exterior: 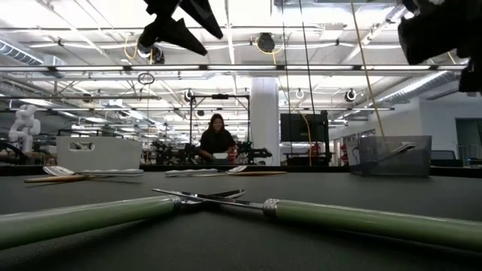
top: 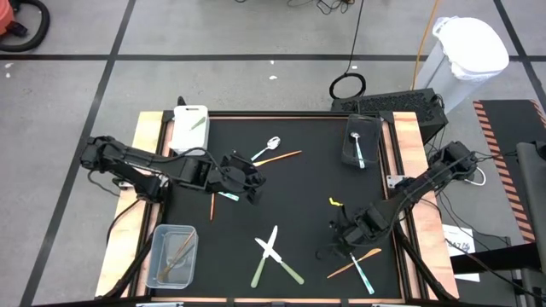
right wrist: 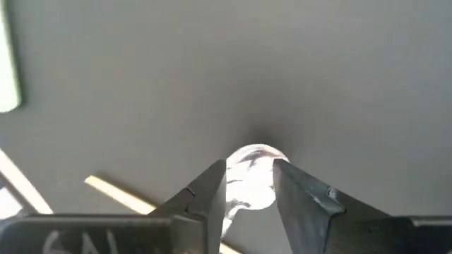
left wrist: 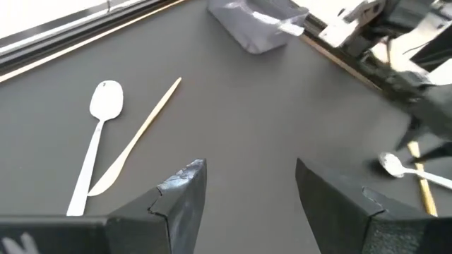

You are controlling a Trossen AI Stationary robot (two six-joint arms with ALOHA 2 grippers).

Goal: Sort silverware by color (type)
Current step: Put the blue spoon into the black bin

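Between the right gripper's (right wrist: 248, 187) jaws, near the counter's front right corner, sits the shiny bowl of a spoon (right wrist: 247, 185); jaws narrowed onto it, both inner faces touching or nearly so. Spoon lies flat on the black counter (top: 307, 188), blue handle running toward the front edge beside an orange utensil (top: 354, 263).

Left gripper (left wrist: 248, 187) hovers toward the left-centre of the counter, jaws wide apart, nothing between them. Ahead of it: a second spoon (left wrist: 95, 137) crossing an orange knife (left wrist: 138, 137). Just by it, another orange piece (top: 212, 205).

Two green-handled knives (top: 275, 254) lie crossed near the front edge, centre. Dark bin (top: 357, 141) at rear right holds a spoon; white bin (top: 189, 124) at rear left holds a green knife; clear bin (top: 173, 252) at front left holds orange pieces.

Judgement: spoon is light, rigid, slick metal; bowl is curved and may squirt out of a pinch. Neck or handle offers a surer hold.
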